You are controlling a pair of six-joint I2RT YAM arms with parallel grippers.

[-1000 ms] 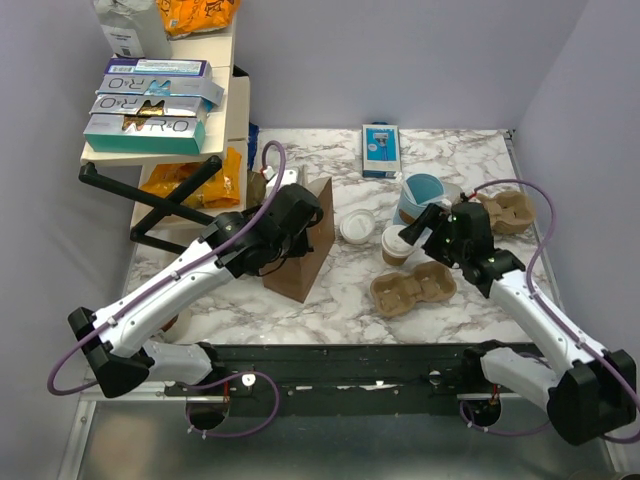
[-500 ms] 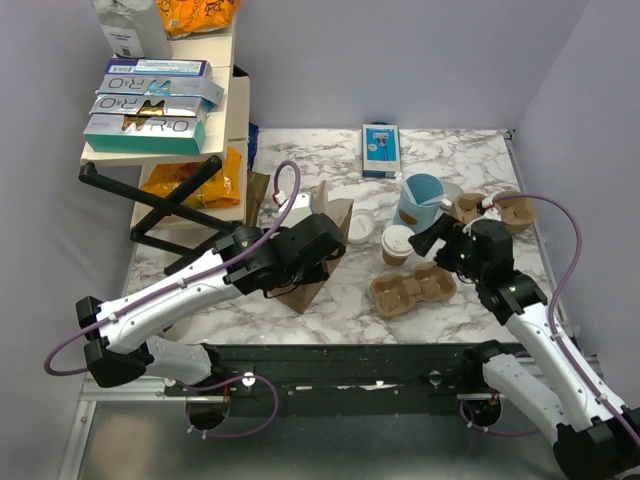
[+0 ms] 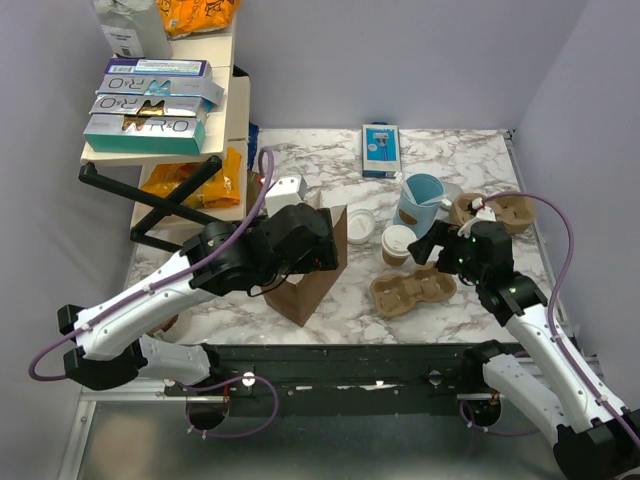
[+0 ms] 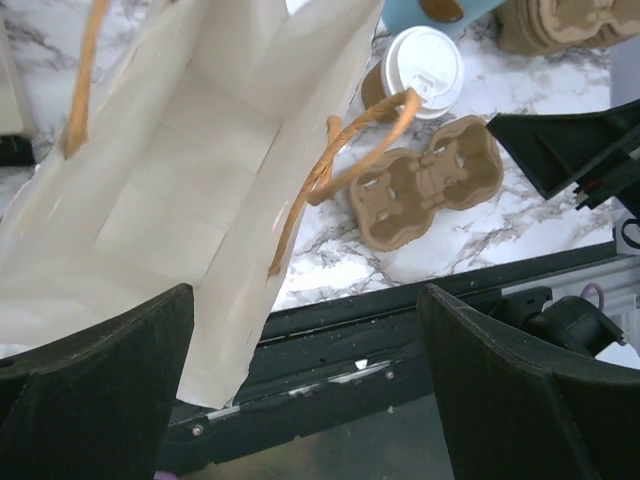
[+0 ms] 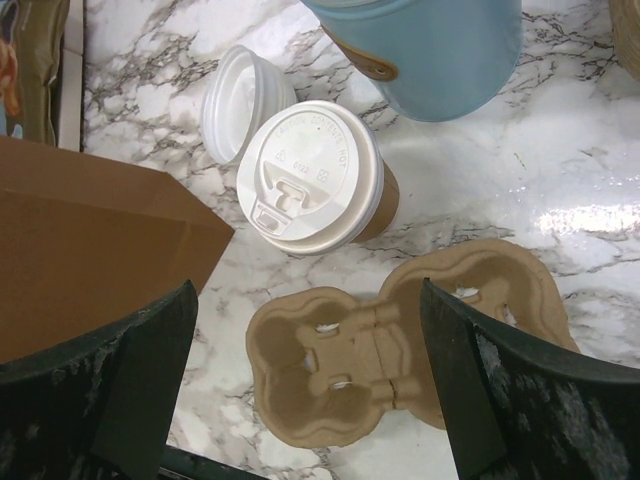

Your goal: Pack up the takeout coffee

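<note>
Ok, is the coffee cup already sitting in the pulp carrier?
No, the lidded coffee cup stands on the marble table beside the pulp carrier, and both of the carrier's wells are empty.

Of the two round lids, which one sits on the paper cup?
The opaque white lid with the sip opening caps the paper cup; the translucent lid lies loose on the table beside it.

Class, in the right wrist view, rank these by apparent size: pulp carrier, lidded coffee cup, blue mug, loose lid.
1. pulp carrier
2. blue mug and coffee cup: their visible parts look about alike, and the frame crops the mug, so they are not ranked.
3. loose lid, partly behind the cup.
</note>
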